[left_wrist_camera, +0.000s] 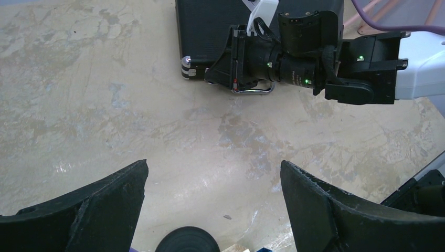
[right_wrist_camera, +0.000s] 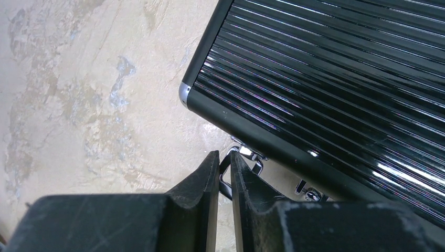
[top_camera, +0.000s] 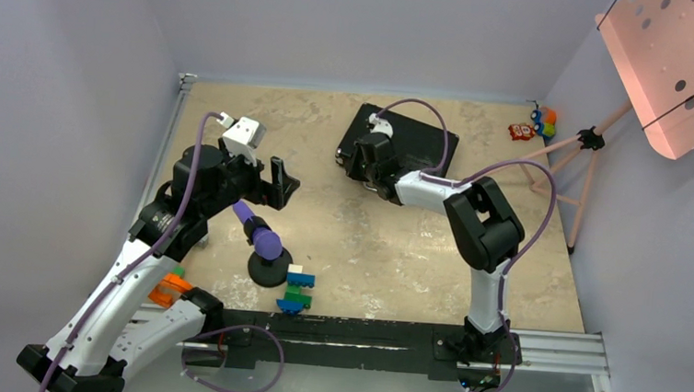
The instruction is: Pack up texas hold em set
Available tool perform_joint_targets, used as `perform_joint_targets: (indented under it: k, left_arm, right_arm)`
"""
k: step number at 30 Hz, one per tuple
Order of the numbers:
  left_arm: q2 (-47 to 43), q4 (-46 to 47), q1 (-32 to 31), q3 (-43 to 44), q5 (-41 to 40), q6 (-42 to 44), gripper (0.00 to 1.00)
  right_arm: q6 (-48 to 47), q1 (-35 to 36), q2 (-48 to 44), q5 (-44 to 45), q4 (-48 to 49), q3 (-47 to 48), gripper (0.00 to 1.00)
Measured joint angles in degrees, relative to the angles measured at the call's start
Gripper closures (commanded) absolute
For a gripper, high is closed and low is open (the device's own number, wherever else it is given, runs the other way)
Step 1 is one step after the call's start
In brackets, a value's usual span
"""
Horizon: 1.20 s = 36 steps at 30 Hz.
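I am holding my left gripper (left_wrist_camera: 213,169) spread wide and empty above the table (top_camera: 386,245), near the purple-tipped object (top_camera: 266,241). Farther right, I am pinching my right gripper (right_wrist_camera: 224,157) on a silver latch (left_wrist_camera: 253,93) of the closed black case (right_wrist_camera: 336,68), which is lying flat toward the far side.

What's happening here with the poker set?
The black case lies closed at the far side of the table. The right gripper is shut on a silver latch at the case's front edge. The left gripper hangs open over the table, holding nothing, near the purple-tipped object and the toy-brick figure.
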Motion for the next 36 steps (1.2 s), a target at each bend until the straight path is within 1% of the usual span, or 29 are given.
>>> perform_joint_targets:
  k: [17, 21, 27, 36]
  left_arm:
    - [-0.15, -0.02, -0.02, 0.0, 0.0, 0.0, 0.01]
    - [-0.22, 0.0, 0.0, 0.0, 0.0, 0.0, 0.01]
    - [-0.42, 0.0, 0.0, 0.0, 0.0, 0.0, 0.01]
    - [-0.59, -0.02, 0.0, 0.0, 0.0, 0.0, 0.01]
  right_arm:
    - [2.16, 1.75, 0.04, 5.49, -0.15, -0.11, 0.84]
    - [2.89, 2.49, 0.04, 7.37, 0.17, -1.22, 0.84]
    - [4.07, 4.04, 0.04, 8.37, -1.68, -5.6, 0.84]
    - [4.22, 4.31, 0.02, 8.81, -0.52, -6.14, 0.84]
